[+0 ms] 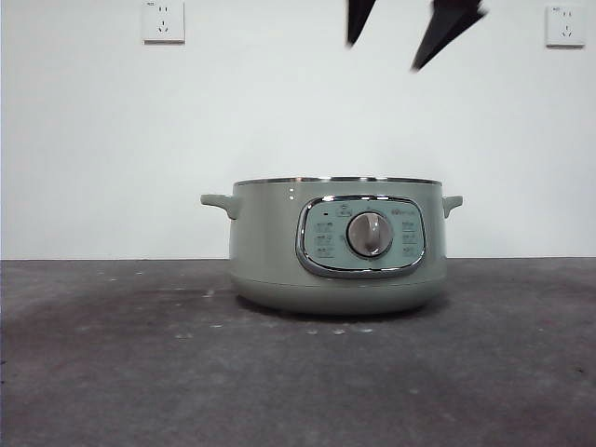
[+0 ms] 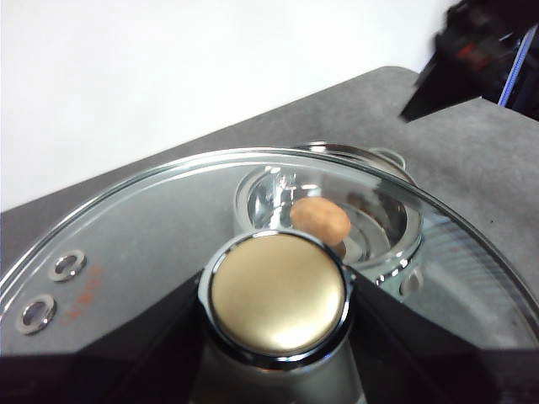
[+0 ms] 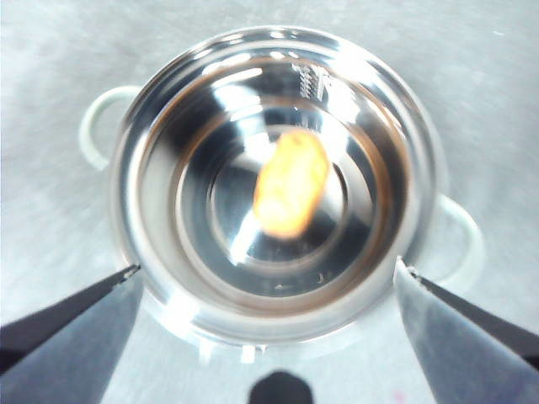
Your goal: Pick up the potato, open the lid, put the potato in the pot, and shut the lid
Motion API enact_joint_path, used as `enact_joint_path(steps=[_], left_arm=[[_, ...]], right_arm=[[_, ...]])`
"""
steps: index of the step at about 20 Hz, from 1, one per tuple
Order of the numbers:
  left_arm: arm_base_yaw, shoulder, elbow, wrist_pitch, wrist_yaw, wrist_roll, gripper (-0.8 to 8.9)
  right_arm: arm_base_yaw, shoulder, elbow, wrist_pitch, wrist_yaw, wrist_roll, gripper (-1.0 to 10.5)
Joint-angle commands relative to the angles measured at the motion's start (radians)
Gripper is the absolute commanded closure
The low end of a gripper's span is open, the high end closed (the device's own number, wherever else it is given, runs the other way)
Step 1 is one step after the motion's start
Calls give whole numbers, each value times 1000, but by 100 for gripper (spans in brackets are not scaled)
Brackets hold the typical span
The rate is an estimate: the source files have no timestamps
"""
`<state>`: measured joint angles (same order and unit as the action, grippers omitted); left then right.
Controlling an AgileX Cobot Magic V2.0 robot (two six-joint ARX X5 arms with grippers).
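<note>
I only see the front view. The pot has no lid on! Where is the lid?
Observer: The left hand holds the lid up in the air, off the pot.
Operator: Is the potato inside?
Observer: Yes, the potato lies on the pot's shiny bottom.
Operator: What's the other hand doing?
Observer: The right hand hangs over the pot, open and empty.
</note>
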<state>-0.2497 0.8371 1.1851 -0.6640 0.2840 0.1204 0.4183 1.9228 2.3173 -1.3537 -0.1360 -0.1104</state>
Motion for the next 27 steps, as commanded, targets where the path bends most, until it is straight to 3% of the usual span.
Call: enact_joint_path(steps=[1,3,11,15,21,27], left_arm=[[-14,32,10,90,12,3,820],[-57,85,10,143,11,3,820],[-227,363,13,464,-2,-16,820],[-263,552,82,534,-27,-16,820],[-291,829,329,528,-51,-16,820],[-308,983,410,560,-53,-15,820]], right_arm=[[-8,-74,-18,-24,-52,-14,448],[-21,-177,-81,-24,-103,-17,474],[-20,-721,-607,-1,-98,-24,479],[-20,-1001,-809,-6,-65,13,479],[-20,-1262,-930,-22,-56,109,479],[-20,-1326,-942,-23,-46,136,479]])
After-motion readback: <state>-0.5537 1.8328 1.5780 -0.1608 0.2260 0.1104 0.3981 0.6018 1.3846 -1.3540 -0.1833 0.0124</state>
